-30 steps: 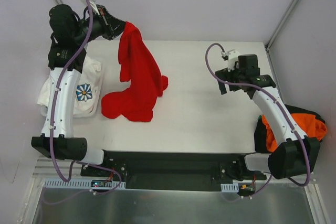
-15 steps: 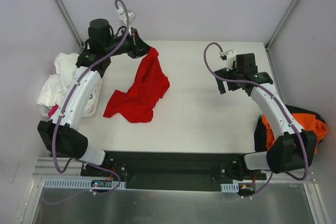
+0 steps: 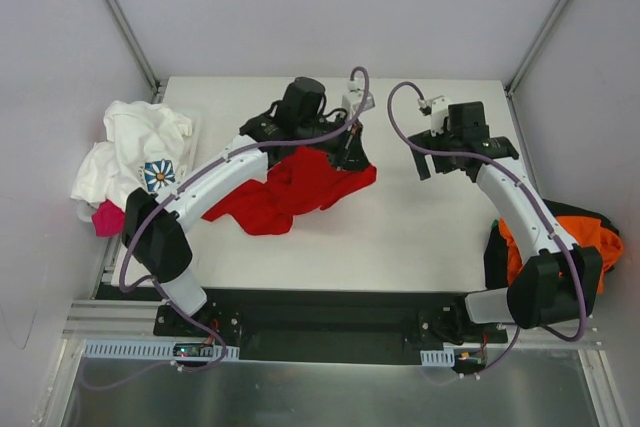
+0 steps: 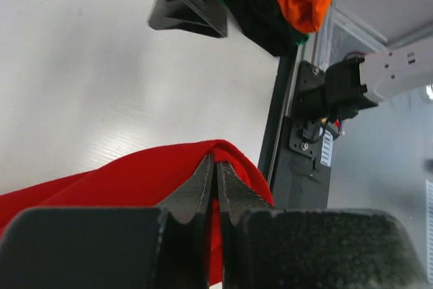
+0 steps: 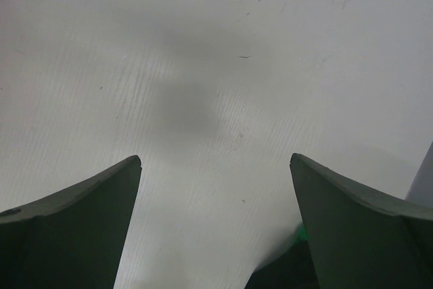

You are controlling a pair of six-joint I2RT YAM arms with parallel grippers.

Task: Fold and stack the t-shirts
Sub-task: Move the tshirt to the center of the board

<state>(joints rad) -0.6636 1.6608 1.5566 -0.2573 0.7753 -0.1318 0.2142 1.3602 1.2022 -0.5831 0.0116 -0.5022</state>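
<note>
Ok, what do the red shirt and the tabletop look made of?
Red shirt: soft matte cloth, likely cotton knit; it crumples in loose folds. Tabletop: hard white board with slight sheen, perhaps laminate or plastic; fine parallel ribbing shows close up.

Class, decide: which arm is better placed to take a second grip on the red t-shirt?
Right, probably. The left end effector is shut on an edge of the red t-shirt, so it is occupied. The right end effector is open, holds nothing, and hangs over the table beside the shirt.

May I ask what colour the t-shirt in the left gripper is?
The t-shirt is plain bright red, clearest in the top external view.
</note>
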